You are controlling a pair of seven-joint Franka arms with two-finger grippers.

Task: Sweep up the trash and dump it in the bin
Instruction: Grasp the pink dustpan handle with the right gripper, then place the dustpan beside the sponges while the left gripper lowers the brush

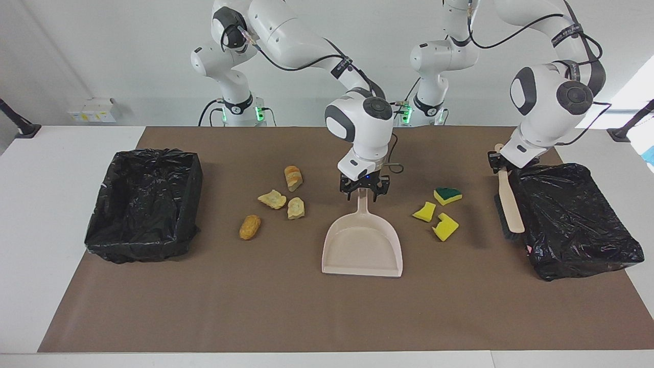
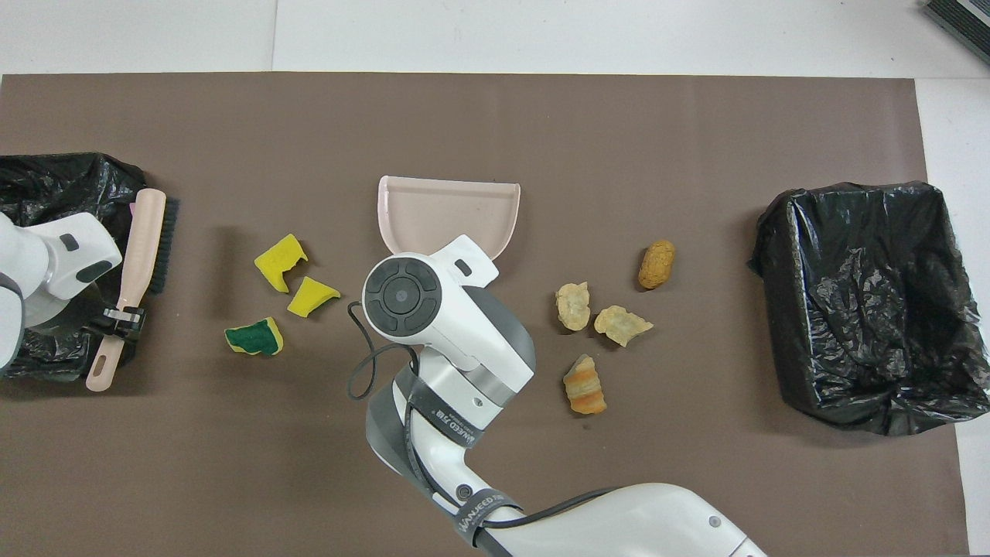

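Clamped shut on the handle of the one beige brush (image 1: pixel 509 200), the left gripper (image 1: pixel 496 161) holds it at the edge of the black-lined bin (image 1: pixel 577 220) at the left arm's end of the table, bristles down toward the brown mat (image 1: pixel 306 317). Jaws of the right gripper (image 1: pixel 363 190) straddle the top of the handle of the single beige dustpan (image 1: pixel 363 245); whether they have closed on it I cannot tell. Seen in the facing view, the pan lies flat mid-mat, its handle pointing to twelve o'clock, toward the robots.

Three yellow sponge scraps (image 1: pixel 438 211) lie at about two o'clock from the pan's scoop, between it and the brush; one of them (image 1: pixel 447 194), the nearest to the robots, has a green layer. Four bread chunks (image 1: pixel 278 204) lie at about ten o'clock from the scoop. All seven pieces rest on the mat, none in the pan. A second black-lined bin (image 1: pixel 145 204), two in all, stands at the right arm's end.
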